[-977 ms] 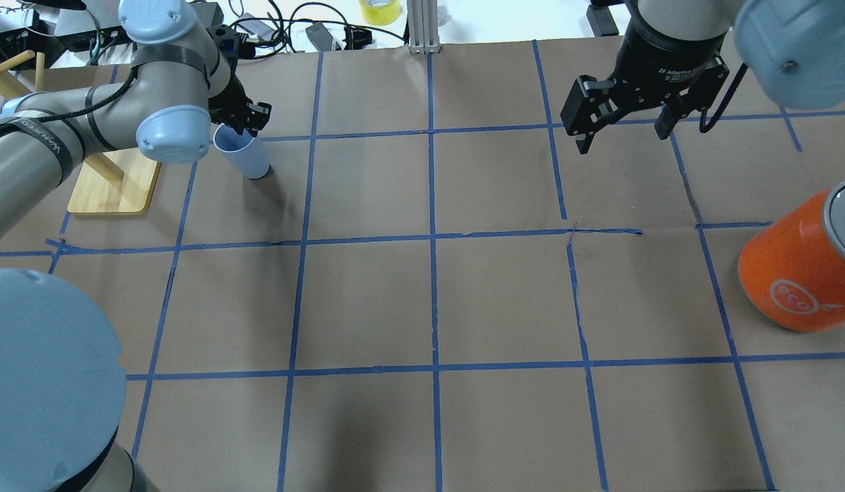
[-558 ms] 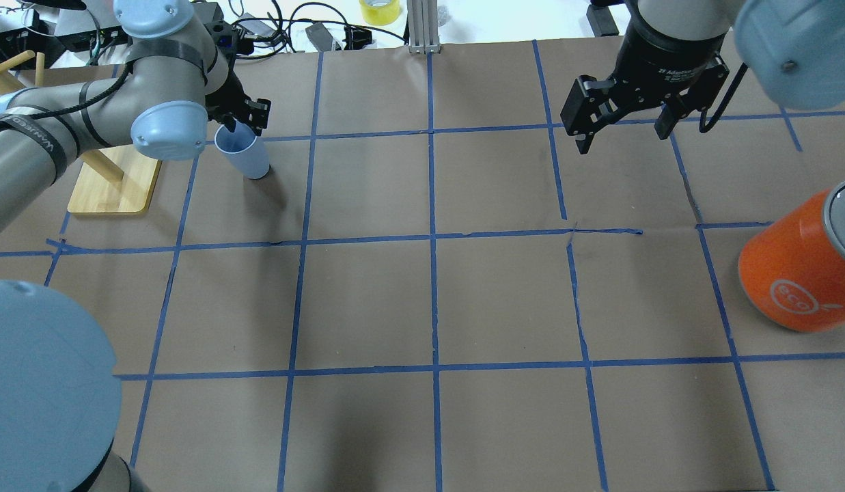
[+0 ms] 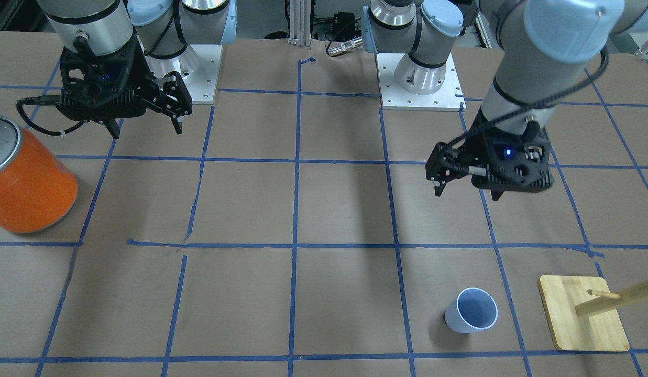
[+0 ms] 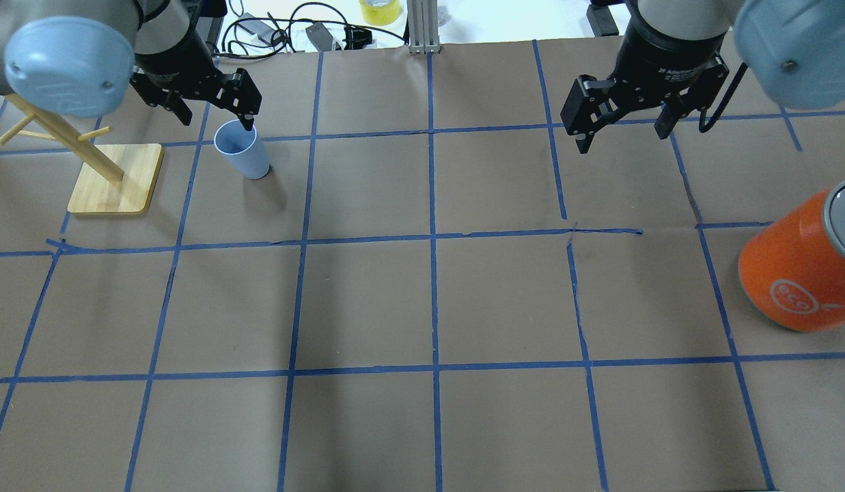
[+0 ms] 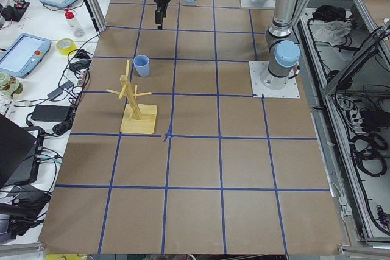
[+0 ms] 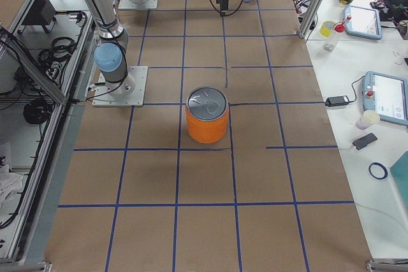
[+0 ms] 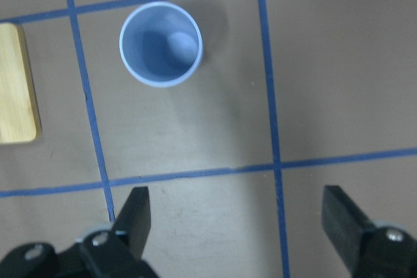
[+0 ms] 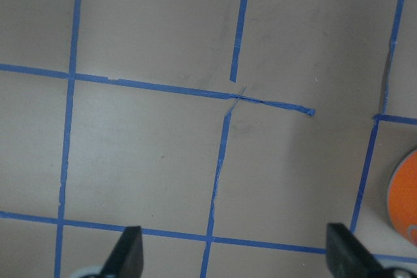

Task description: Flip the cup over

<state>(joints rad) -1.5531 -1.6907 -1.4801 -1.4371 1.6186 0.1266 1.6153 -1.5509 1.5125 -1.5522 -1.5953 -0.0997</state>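
The cup (image 7: pixel 160 43) stands upright, mouth up, below and ahead of the left pincer (image 7: pixel 238 209), which is released and empty. Likely step: clear away. Lift straight up, with the fingers off the rim. Right pincer (image 4: pixel 624 137): released, well apart. Overhead, one left finger overlaps the rim, but the fingers are well above the cup.

The cup (image 4: pixel 242 152) is a small, plain tumbler of pale blue-lavender plastic, tapered toward its base and without a handle. It stands upright on its narrow base with the open mouth facing up, and its inside is empty. It sits on the table (image 4: pixel 367 301) toward the far left corner, nearer the edge opposite the robot than the robot's edge, and well apart from the right end.
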